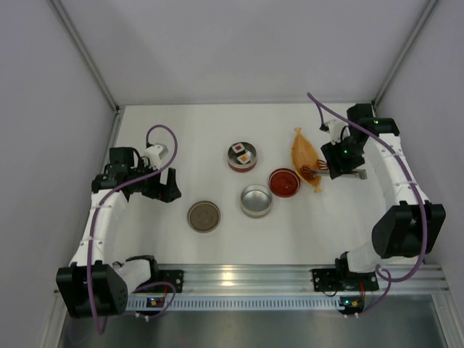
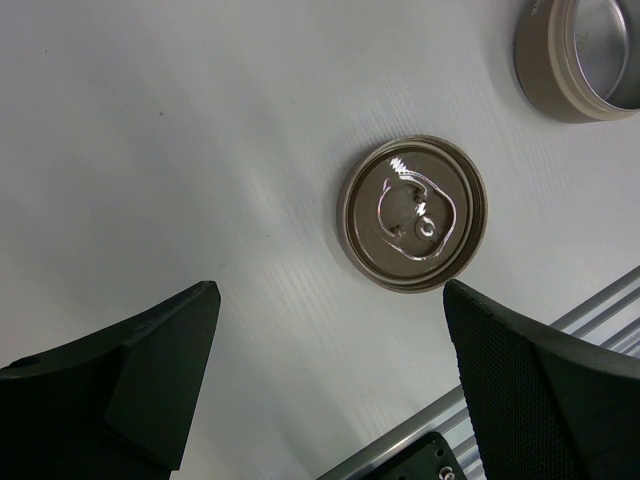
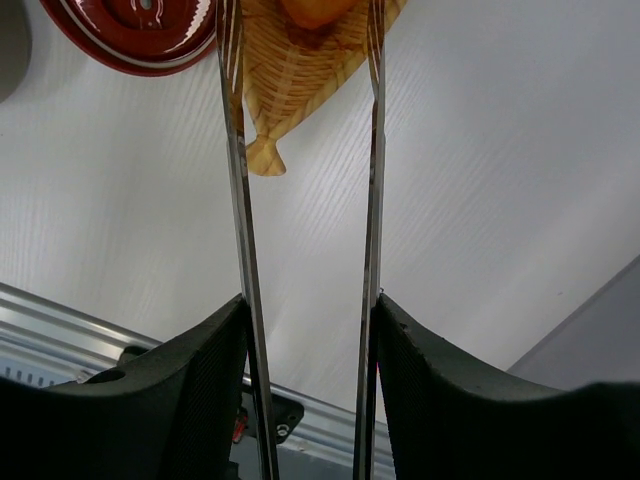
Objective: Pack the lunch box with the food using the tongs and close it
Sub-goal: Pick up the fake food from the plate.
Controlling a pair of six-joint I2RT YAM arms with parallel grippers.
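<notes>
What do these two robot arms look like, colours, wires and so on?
Both the left arm and right arm have white tube-like segments joined by bulky black joints. A purple cable loops along each. Small green lights glow near the right gripper. The left tool and right tool each end in two black wedge-shaped fingers with finely dotted inner faces.

I had my white table (image 1: 188, 145) carrying five things. A filled round tin (image 1: 241, 169) sat toward the back. Nearer and to its right lay a red lid (image 1: 284, 182), with an empty silver tin (image 1: 257, 213) just beside it. Left of that, apart, a grey-brown lid (image 1: 204, 216) lay flat. On the right was an orange woven tray (image 1: 301, 148).
</notes>
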